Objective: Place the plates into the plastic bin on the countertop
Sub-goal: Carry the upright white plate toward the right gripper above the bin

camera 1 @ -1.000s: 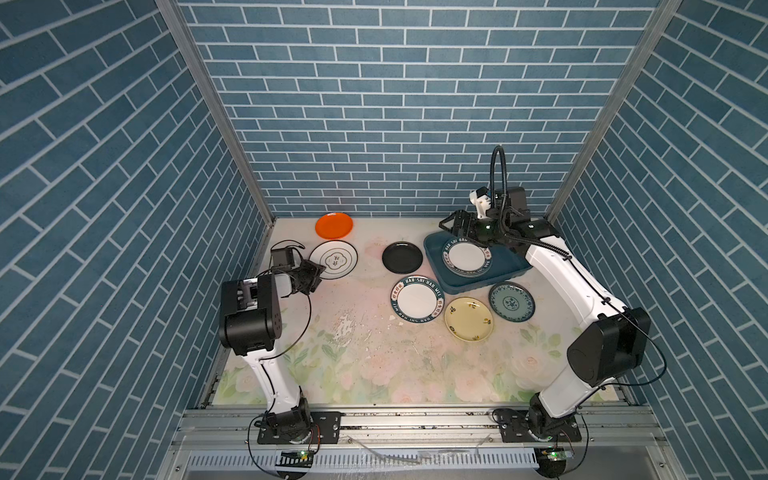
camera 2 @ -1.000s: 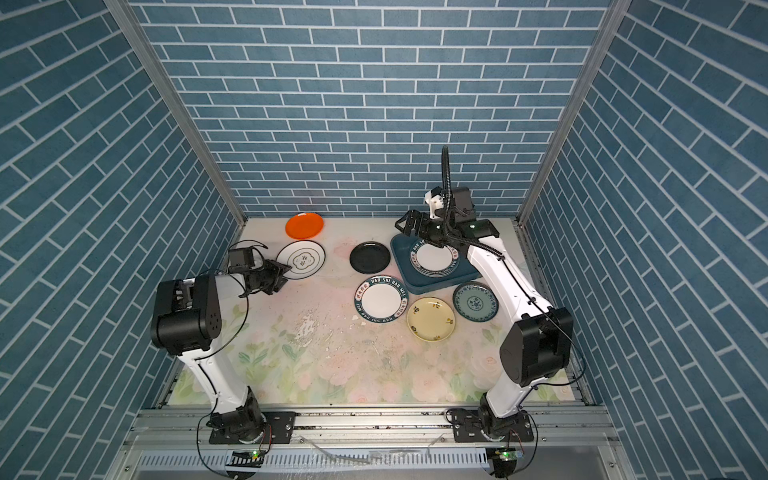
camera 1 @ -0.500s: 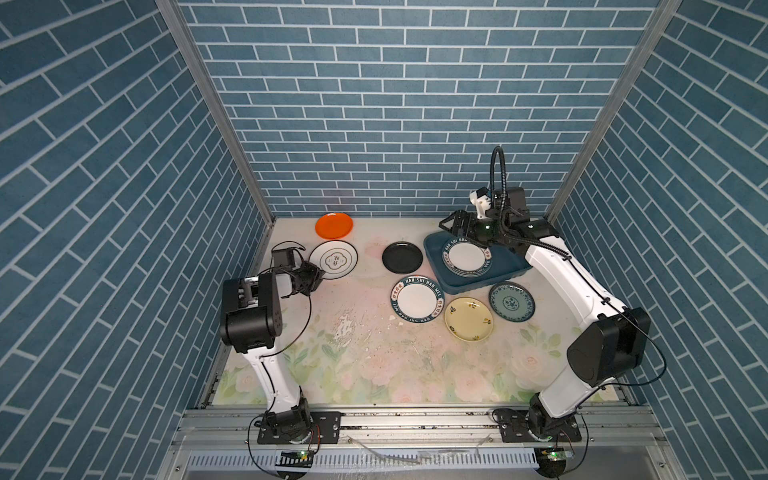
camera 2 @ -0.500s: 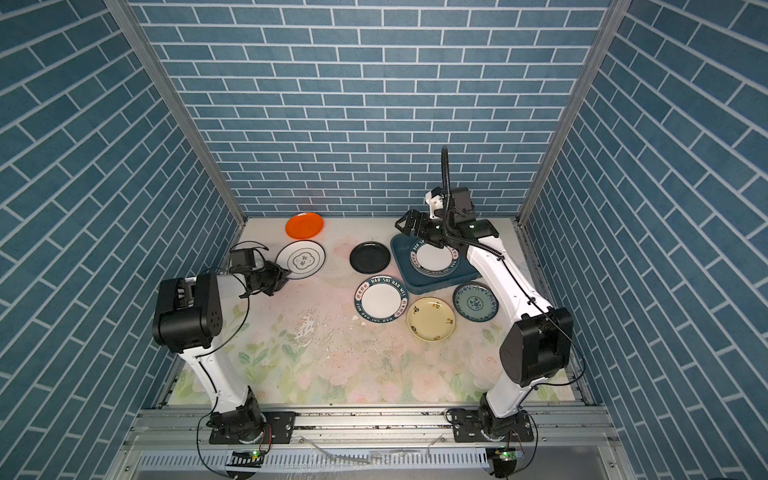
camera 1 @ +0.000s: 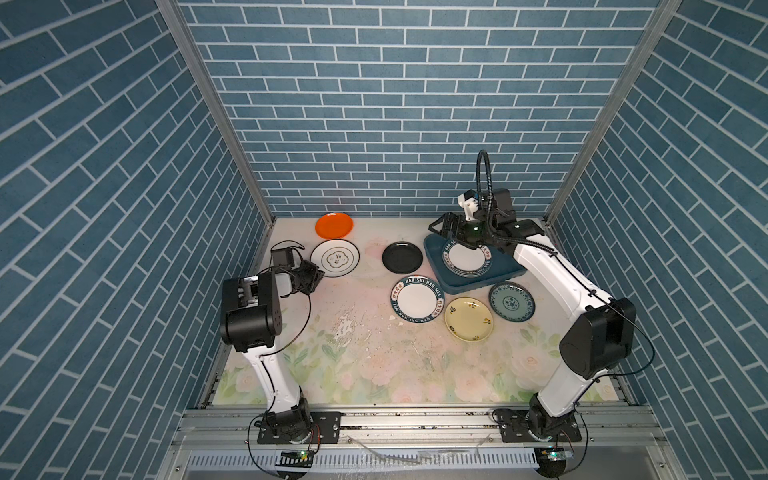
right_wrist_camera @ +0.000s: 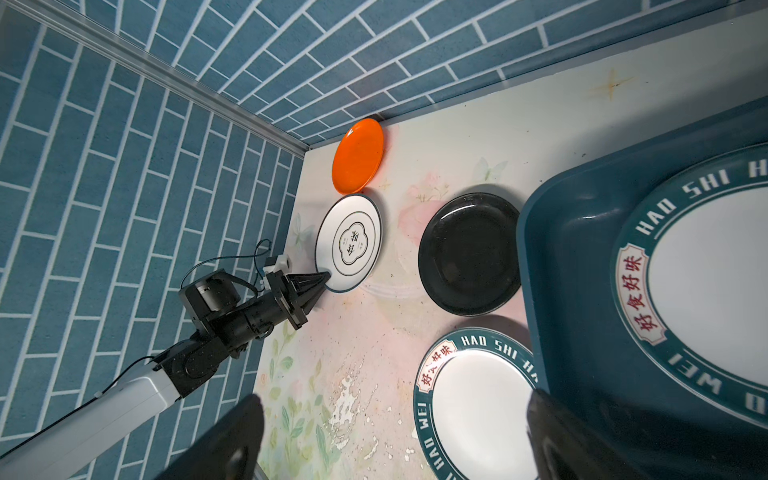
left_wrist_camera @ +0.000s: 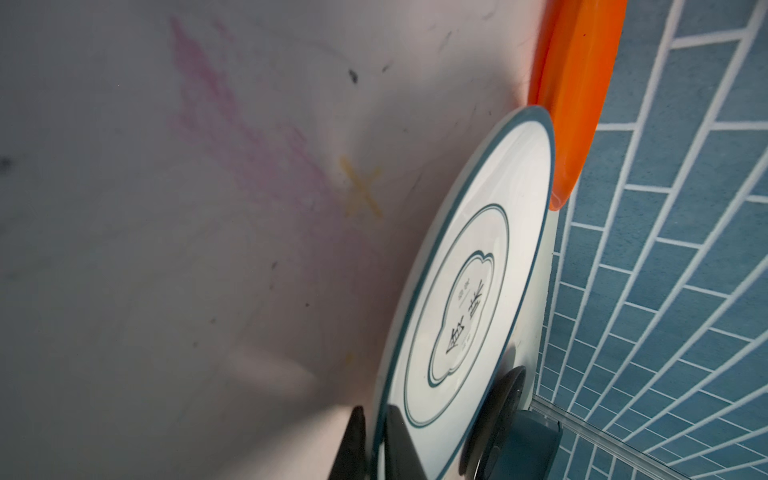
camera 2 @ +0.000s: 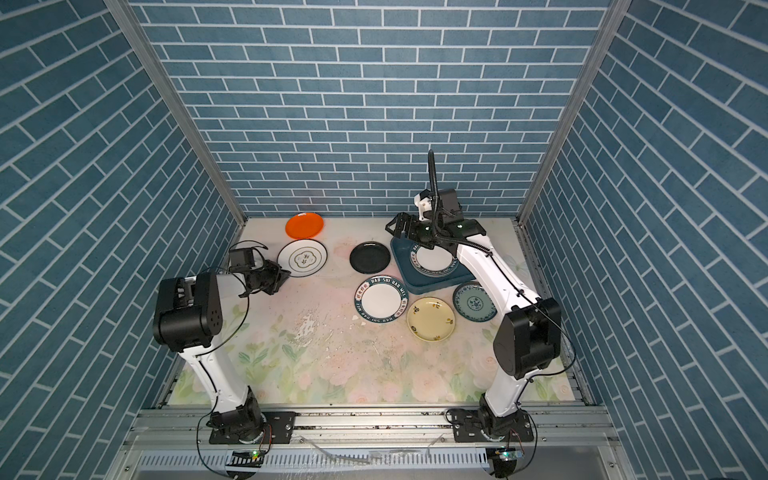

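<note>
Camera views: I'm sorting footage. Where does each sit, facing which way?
Top views: high in front, looking down on the countertop; left arm, right arm show.
Left wrist: low, skimming the white plate; left gripper shut on its rim.
Right wrist: above the bin, facing the left arm; open right gripper shows.
All share: white plate, orange plate.

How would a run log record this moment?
left gripper: shut on quatrefoil plate | right gripper: open above plastic bin rim | binned: lettered plate
</note>
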`<action>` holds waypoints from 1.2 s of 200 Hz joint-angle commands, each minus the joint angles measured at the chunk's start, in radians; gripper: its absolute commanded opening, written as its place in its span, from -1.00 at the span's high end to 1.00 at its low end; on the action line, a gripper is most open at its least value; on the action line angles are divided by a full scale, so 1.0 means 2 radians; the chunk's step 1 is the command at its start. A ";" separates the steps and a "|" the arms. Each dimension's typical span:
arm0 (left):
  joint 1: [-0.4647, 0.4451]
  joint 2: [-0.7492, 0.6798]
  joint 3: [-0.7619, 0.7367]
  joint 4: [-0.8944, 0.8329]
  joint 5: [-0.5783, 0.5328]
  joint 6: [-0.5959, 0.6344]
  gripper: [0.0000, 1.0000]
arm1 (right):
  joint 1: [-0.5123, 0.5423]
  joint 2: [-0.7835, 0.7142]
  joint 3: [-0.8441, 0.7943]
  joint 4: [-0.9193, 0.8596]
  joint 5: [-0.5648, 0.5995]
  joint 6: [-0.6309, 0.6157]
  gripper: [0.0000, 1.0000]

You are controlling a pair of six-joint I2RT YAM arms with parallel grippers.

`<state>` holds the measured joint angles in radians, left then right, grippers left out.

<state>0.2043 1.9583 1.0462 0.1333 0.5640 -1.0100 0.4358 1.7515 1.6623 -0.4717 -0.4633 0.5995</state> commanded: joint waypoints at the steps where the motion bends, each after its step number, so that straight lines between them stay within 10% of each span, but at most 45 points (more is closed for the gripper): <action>1: 0.000 0.010 0.002 -0.027 -0.007 0.007 0.86 | 0.014 0.023 0.022 0.011 0.002 -0.002 -0.96; 240: 0.000 -0.072 -0.035 -0.001 0.008 -0.019 1.00 | 0.042 0.138 0.098 0.022 -0.005 -0.014 -0.96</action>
<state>0.2043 1.8725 0.9825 0.1268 0.5785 -1.0367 0.5163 2.0293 1.8370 -0.4404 -0.4614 0.5941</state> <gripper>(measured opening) 0.079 0.981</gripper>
